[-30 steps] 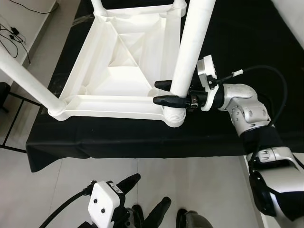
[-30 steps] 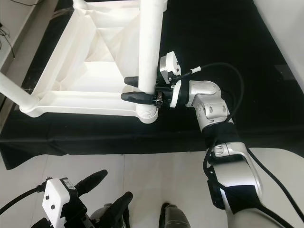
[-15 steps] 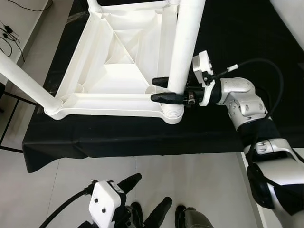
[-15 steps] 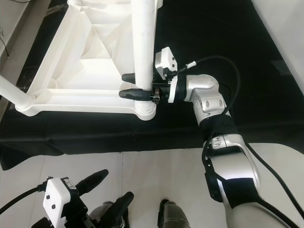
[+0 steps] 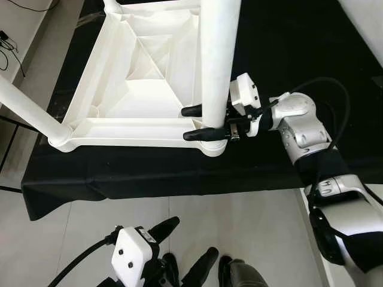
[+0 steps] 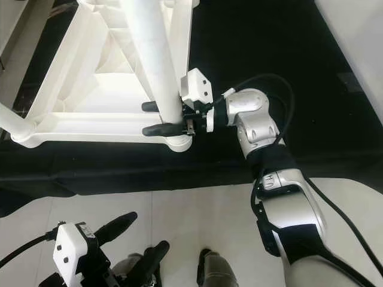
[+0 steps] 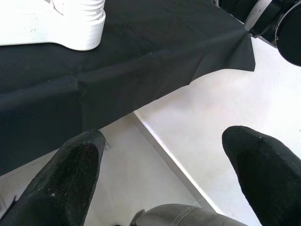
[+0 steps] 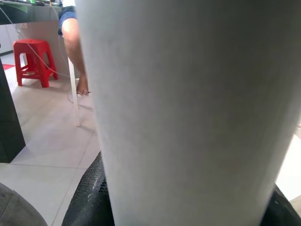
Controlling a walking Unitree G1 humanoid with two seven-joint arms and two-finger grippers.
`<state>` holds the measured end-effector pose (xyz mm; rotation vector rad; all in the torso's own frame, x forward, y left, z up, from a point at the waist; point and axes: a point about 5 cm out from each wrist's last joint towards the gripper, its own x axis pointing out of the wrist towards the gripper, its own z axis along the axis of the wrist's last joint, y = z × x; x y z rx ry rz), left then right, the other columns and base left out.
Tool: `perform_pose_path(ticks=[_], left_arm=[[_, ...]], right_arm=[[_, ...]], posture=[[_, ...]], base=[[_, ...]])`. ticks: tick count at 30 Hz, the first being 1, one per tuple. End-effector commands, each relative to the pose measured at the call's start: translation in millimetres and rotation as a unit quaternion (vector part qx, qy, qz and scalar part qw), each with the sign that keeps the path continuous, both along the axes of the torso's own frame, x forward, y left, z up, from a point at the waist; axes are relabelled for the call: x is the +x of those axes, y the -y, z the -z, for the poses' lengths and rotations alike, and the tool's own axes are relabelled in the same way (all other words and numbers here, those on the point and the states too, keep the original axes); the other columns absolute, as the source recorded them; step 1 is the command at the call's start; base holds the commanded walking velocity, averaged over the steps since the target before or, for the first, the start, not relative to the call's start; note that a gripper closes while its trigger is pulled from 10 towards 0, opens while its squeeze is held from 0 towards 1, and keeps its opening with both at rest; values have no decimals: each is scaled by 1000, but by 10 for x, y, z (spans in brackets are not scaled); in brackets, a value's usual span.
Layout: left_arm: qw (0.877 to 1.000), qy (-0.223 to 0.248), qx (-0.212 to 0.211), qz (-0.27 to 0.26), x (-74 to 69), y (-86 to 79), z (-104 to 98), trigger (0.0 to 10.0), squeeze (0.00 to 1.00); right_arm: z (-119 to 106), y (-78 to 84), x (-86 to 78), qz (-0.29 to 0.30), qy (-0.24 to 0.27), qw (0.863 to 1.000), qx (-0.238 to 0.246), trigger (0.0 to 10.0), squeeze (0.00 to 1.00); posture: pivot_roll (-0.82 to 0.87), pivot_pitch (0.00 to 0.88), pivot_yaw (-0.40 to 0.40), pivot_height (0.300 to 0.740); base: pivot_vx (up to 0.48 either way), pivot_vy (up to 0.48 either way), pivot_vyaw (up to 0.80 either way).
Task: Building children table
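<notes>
Seemingly to steady it for seating, the right end effector (image 5: 200,122) clasps the white table leg (image 5: 214,66) just above its socket, as the left eye view shows; the children's table top (image 5: 140,98) lies upside down on the black-draped desk (image 5: 281,54), so its corner sockets face up to take legs, and another leg (image 5: 27,107) already stands at the near left corner. From the right eye, the same grip sits low on the leg, one finger to each side, probably for control near the joint. Through the left wrist camera, the left end effector (image 7: 164,179) hangs idle just off the desk edge, fingers spread wide over floor tiles. Up close in the right wrist view, the leg looms between the black fingers (image 8: 89,193), with a red stool (image 8: 30,61) behind.
</notes>
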<state>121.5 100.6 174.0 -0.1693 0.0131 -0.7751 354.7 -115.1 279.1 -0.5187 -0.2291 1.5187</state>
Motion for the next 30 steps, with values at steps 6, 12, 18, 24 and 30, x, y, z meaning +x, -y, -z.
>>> perform_pose_path(ticks=[6,12,18,24,30], left_arm=[[1000,-12,9,8,-27,5,29,10000,0],[1000,-11,9,7,-23,9,31,10000,0],[1000,-11,8,7,-18,10,35,10000,0],[1000,-11,8,8,-18,13,42,10000,0],[1000,-11,10,6,-32,8,51,10000,0]], right_arm=[[396,51,31,19,-81,994,-72,10000,0],[340,20,180,102,-112,988,-23,10000,0],[332,32,266,175,-118,977,19,10000,0],[432,122,320,279,-114,953,36,10000,0],[660,494,238,643,-80,740,183,10000,0]], posture=[[38,383,58,740],[38,382,56,740],[33,377,57,740],[26,370,41,740],[18,364,20,740]], base=[[0,0,0],[0,0,0],[0,0,0],[0,0,0],[0,0,0]])
